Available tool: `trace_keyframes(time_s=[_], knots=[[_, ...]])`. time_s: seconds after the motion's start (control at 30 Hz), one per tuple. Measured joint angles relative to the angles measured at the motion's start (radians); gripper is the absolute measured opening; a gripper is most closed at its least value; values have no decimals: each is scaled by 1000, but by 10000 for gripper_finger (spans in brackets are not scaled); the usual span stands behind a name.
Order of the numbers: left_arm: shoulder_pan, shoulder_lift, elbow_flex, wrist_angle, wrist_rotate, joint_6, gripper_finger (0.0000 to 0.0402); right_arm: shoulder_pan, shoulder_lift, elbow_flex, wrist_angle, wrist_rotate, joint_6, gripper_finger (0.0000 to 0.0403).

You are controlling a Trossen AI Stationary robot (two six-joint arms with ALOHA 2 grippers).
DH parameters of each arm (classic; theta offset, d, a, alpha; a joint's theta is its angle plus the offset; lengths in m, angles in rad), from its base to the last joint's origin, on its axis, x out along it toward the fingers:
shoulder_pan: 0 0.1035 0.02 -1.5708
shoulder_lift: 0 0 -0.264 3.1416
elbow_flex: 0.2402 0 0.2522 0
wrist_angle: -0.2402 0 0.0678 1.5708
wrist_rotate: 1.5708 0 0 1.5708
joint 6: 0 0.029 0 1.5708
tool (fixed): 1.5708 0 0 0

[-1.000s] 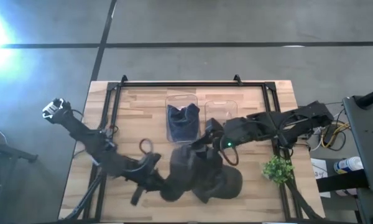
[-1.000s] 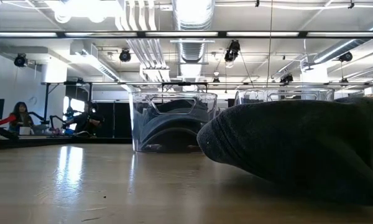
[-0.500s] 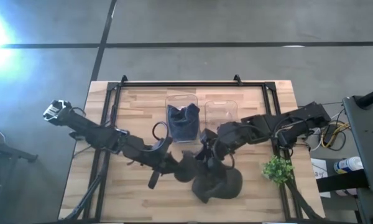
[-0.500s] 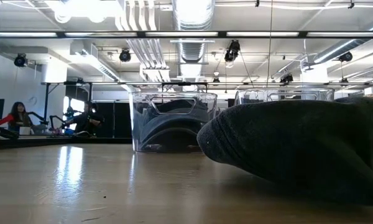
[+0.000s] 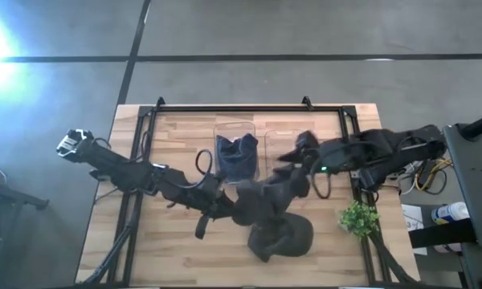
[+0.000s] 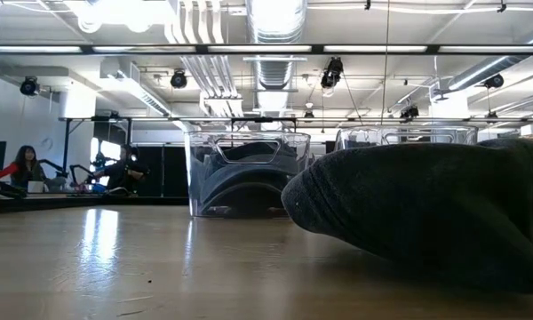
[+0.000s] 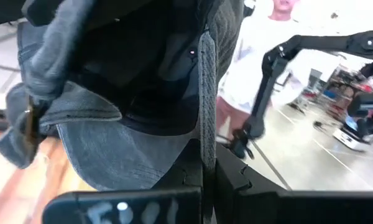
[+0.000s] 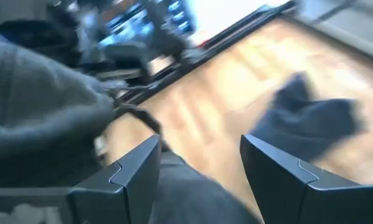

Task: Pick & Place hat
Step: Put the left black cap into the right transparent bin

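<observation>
A grey cap (image 5: 265,201) hangs above the table's middle from my left gripper (image 5: 225,210), which is shut on it. The left wrist view shows the cap's inside (image 7: 130,106) and a brass strap buckle (image 7: 28,121). My right gripper (image 5: 300,156) is open, just to the right of and beyond the cap. Grey cloth (image 8: 196,186) lies between its fingers (image 8: 130,180), and I cannot tell whether they touch it. A second dark hat (image 5: 283,238) lies flat on the table near the front edge and fills the right of the low view (image 6: 426,213). My left gripper pinches the grey cap by the stitched edge of its rim (image 7: 205,124) between its two shut fingers. It comes in level from the table's left. The cap is lifted clear of the wood and droops slack past the fingers toward the right.
Two clear bins stand at the table's far middle. The left bin (image 5: 235,156) holds dark hats and the right bin (image 5: 285,143) looks bare. A small green plant (image 5: 359,217) sits at the right edge. A black frame (image 5: 225,107) borders the table. People (image 6: 22,167) show far behind.
My left gripper moved from the near edge toward the table's far right, carrying the grey cap over toward the middle. My right gripper drew back toward the far right. The second hat stayed put.
</observation>
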Motion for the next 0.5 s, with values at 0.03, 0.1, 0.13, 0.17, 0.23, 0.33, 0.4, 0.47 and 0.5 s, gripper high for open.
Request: trace_keyframes(time_s=[0.03,0.1,0.13,0.17,0.23,0.33,0.4,0.47,0.5], knots=[[13,7,0,14,2,4,5,10,-20,0,-39,69,31,217],[43,31,0,50,23,2,5,31,-65,0,-130,215,111,217],[61,47,0,86,38,-1,5,38,-85,0,-188,268,164,217],[80,64,0,124,55,-7,5,42,-101,0,-244,298,222,217],[120,104,-1,196,64,-29,5,46,-121,0,-341,318,323,217],[187,175,-3,301,65,-111,5,64,-131,-1,-425,329,410,217],[229,230,-4,390,71,-198,5,68,-132,-1,-444,336,437,217],[268,286,-4,479,94,-284,5,68,-131,-1,-442,337,439,217],[284,311,-4,516,101,-326,5,68,-131,-1,-443,337,440,217]])
